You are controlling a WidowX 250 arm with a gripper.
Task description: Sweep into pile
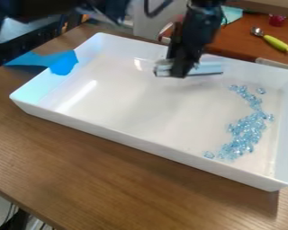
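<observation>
Lying over the rim of the white tray (128, 134) at 10 o'clock is a blue piece (63, 62), and the tray itself sits on the wooden tabletop (110, 184). Further right, at about 1 o'clock near the far wall, the black claw (181, 72) is closed on a pale, flat bar (208, 68) that sticks out to either side of it and appears to serve as the sweeper. Whether the bar's lower edge touches the tray floor I cannot tell. Right of that, the clear blue beads (247, 131) lie inside the tray in a crooked band, from a few loose ones at 5 o'clock, through the thickest part towards 4 o'clock, up to a thin trail at 2 o'clock. They are partly bunched, so the step in hand seems to be lining up another sweep. The next move probably calls for setting the bar down beyond the thin trail, on its 2 o'clock side, and drawing those beads towards the thick part. Too high a pass could miss them; too quick a one could scatter them.
</observation>
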